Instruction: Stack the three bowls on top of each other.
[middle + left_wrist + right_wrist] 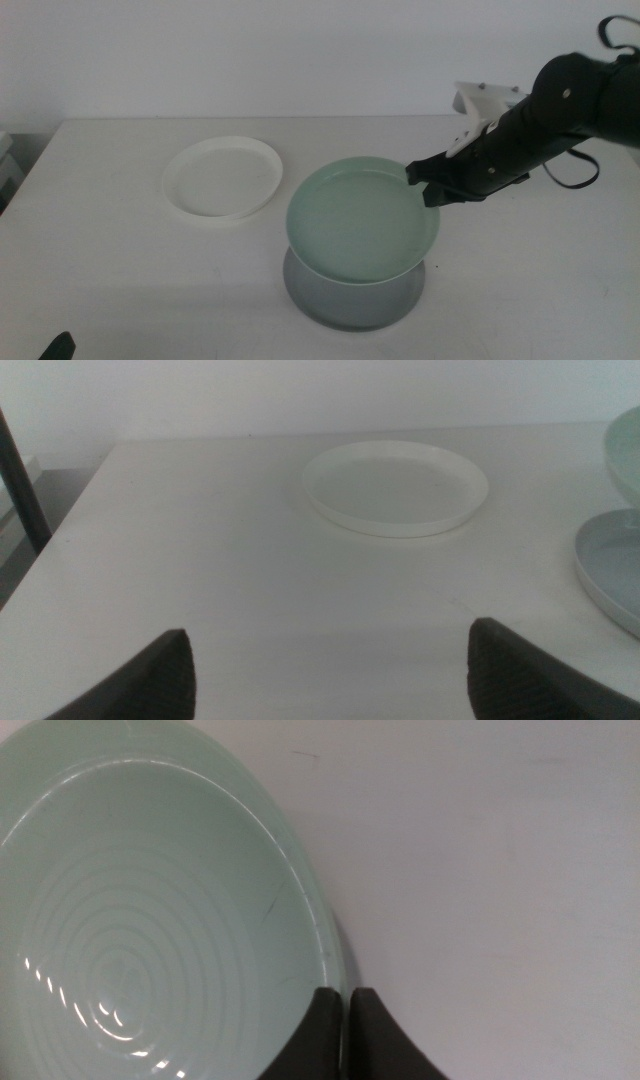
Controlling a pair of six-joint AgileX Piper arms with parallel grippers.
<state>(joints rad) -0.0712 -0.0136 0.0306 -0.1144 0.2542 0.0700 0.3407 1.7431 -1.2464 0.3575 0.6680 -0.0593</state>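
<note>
Table comes first, pale and wide, with the white bowl resting alone toward its back left. Nearer the front sits the grey bowl, and the green bowl hangs tilted just above it, overlapping most of it. These look like thin, stiff plastic dishes, light and somewhat slick, so the low rim seems the only sensible place to pinch; a one-sided hold will likely let a dish sag. Smallest, the right gripper is clamped on the green bowl's right rim, its jaws nearly together. The left gripper waits low at the near edge, jaws spread wide, holding nothing.
</note>
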